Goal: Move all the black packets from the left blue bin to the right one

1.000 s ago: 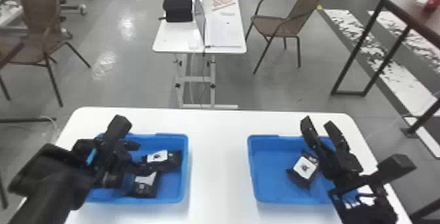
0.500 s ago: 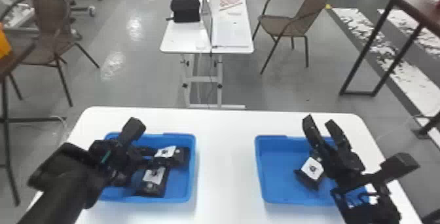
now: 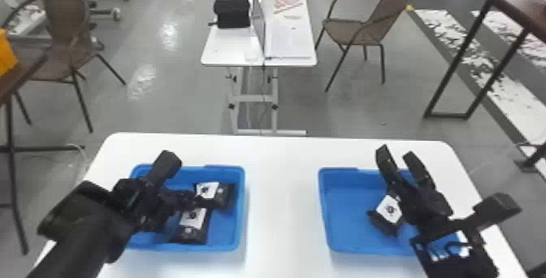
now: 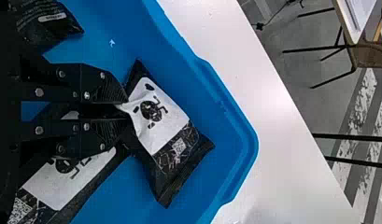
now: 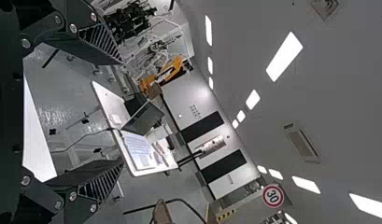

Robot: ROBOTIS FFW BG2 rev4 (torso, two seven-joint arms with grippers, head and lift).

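In the head view my left gripper (image 3: 194, 200) is inside the left blue bin (image 3: 241, 212), at the rear black packet (image 3: 224, 196). The left wrist view has this gripper (image 4: 125, 110) shut on the packet's (image 4: 163, 123) near edge, its white label creased between the fingertips. A second black packet (image 3: 194, 229) lies just in front of it; a third (image 4: 51, 25) lies farther off in the bin. My right gripper (image 3: 398, 154) is parked above the right blue bin (image 3: 323, 212), open; the right wrist view has its fingers (image 5: 97, 42) wide apart. One black packet (image 3: 388, 215) lies in that bin.
Both bins stand on a white table (image 3: 280, 200), with a strip of tabletop between them. The left bin's wall (image 4: 247, 144) rises close beyond the pinched packet. Behind are another table (image 3: 227, 49) and chairs (image 3: 365, 29).
The left gripper has moved down, to the rear packet, and closed on its edge. The head view has shifted slightly, moving the scene to the right; the right gripper keeps its place over its bin.
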